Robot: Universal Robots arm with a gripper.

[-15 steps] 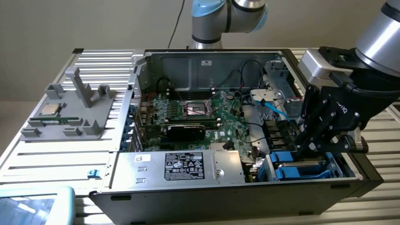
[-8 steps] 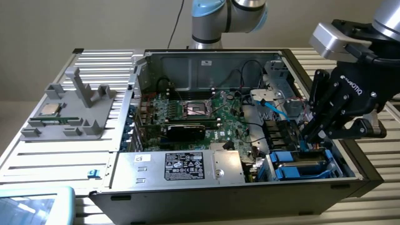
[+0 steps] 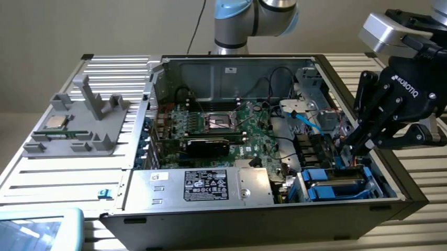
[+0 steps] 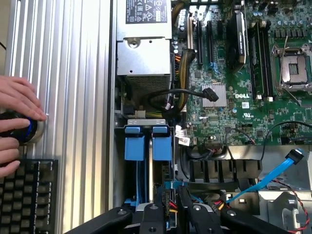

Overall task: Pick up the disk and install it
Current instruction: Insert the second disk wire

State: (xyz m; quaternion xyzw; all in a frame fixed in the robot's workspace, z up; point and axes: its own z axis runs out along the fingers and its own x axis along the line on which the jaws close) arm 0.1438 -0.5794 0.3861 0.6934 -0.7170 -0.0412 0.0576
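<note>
The disk (image 3: pixel 340 180) stands on edge in the drive bay at the front corner of the open computer case (image 3: pixel 244 219), on the exterior view's right. Its blue carrier frame (image 4: pixel 163 147) shows in the wrist view, beside a second blue carrier (image 4: pixel 134 147). My gripper (image 3: pixel 351 152) reaches down into that bay from above. Its black fingers (image 4: pixel 187 212) stand close together on either side of the blue-framed disk, not yet shut on its top edge. The disk's label is hidden.
A silver power supply (image 3: pixel 209 185) with a black label lies beside the bay. Behind are the motherboard (image 3: pixel 223 125) and a loose blue cable (image 4: pixel 268 178). A grey fixture (image 3: pixel 84 120) holds a CPU chip (image 3: pixel 56 123). A person's hand (image 4: pixel 14 119) rests beside a keyboard (image 4: pixel 27 195).
</note>
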